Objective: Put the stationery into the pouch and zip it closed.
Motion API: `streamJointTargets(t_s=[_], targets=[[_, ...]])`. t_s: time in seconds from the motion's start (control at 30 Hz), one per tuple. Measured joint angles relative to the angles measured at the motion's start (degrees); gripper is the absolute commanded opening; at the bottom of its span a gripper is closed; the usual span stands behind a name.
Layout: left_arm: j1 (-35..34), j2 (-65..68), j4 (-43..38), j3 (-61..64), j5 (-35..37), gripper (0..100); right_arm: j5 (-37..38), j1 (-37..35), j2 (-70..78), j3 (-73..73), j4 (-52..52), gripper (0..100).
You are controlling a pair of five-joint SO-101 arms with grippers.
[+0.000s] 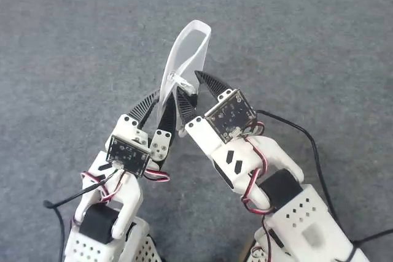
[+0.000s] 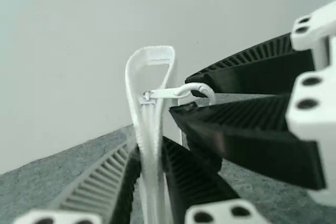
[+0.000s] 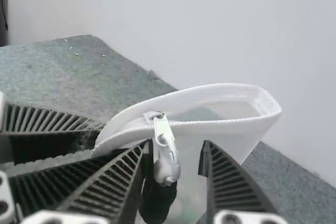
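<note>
The left end effector [image 1: 161,104] was shut tight on the edge of the pouch [image 1: 190,47], with one finger on each side of the thin white rim. It held the pouch up in the air, above the gray counter [image 1: 73,59]. The pouch was clear with a white band, and it stood up tall. Its far end was open in a loop. The right end effector [image 1: 187,81] was just beside the left one, at the same edge of the pouch. Its two black fingers were apart. The white zipper pull [image 3: 165,153] hung down between them. It may have touched one finger, but that was hard to see. The two arms came in from the near side and met at the pouch. A white wall [image 2: 63,35] stood behind the counter.
</note>
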Motion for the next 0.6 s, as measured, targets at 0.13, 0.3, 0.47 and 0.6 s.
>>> streamJointTargets(t_s=[0.13, 0.3, 0.47, 0.6], targets=[[0.0, 0.0, 0.0, 0.0, 0.0, 1, 0.0, 0.0, 0.0, 0.0, -0.4, 7.1], [0.0, -0.3, 0.5, -0.1, 0.0, 1, 0.0, 0.0, 0.0, 0.0, -0.4, 0.7], [0.0, -0.3, 0.5, -0.1, 0.0, 1, 2.7, 0.3, 0.0, 0.0, -0.9, 0.6], [0.0, -0.3, 0.5, -0.1, 0.0, 1, 3.3, 2.8, 0.1, 0.0, -2.0, 0.6]])
